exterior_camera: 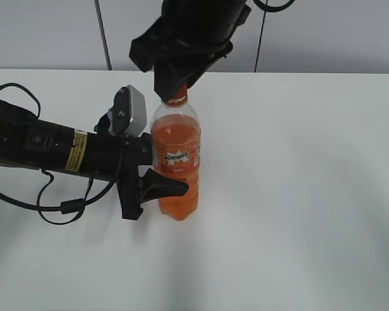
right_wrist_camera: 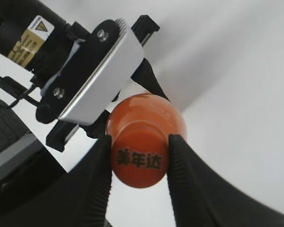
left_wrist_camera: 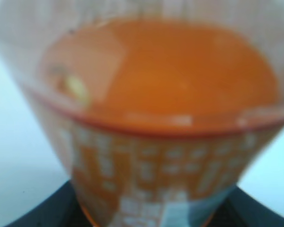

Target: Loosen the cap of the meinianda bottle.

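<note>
Meinianda bottle, a tall, nearly full and likely heavy, slippery clear-plastic cylinder, stands on the white table with the left gripper fingers clamped on its lower body from 9 o'clock while the right gripper fingers pinch its small, smooth, round orange cap.

Words you can read

The cap has three dark Chinese signs on top: 美年达. The meinianda bottle has a white logo on its orange label: MIRINDA. A yellow sticker on the left arm has tiny print, unreadable.
</note>
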`<action>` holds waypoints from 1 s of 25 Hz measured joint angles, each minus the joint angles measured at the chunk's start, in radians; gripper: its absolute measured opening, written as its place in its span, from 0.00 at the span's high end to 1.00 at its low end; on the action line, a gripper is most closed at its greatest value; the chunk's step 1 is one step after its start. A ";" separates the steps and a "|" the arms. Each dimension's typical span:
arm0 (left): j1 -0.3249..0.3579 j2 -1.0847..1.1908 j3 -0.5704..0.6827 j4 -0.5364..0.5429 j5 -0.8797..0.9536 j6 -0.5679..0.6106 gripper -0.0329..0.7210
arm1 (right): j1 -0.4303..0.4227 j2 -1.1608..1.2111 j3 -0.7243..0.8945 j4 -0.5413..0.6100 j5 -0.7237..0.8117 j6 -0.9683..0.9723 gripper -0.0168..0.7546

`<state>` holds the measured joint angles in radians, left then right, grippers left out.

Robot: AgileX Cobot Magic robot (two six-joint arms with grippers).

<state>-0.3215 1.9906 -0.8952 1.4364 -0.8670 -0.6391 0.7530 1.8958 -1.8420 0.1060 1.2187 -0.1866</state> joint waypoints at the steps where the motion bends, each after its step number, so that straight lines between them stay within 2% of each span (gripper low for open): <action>1: 0.000 0.000 0.000 0.000 0.000 0.000 0.47 | 0.000 0.000 0.000 0.001 0.000 -0.045 0.62; 12: 0.000 0.000 0.000 0.001 -0.001 0.000 0.47 | 0.000 0.000 -0.001 -0.010 0.000 -0.673 0.63; 25: 0.000 0.000 0.000 0.001 0.000 0.000 0.47 | 0.000 0.000 -0.003 -0.012 0.000 -1.105 0.63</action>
<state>-0.3215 1.9906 -0.8952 1.4373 -0.8670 -0.6391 0.7530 1.8958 -1.8446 0.0939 1.2187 -1.2912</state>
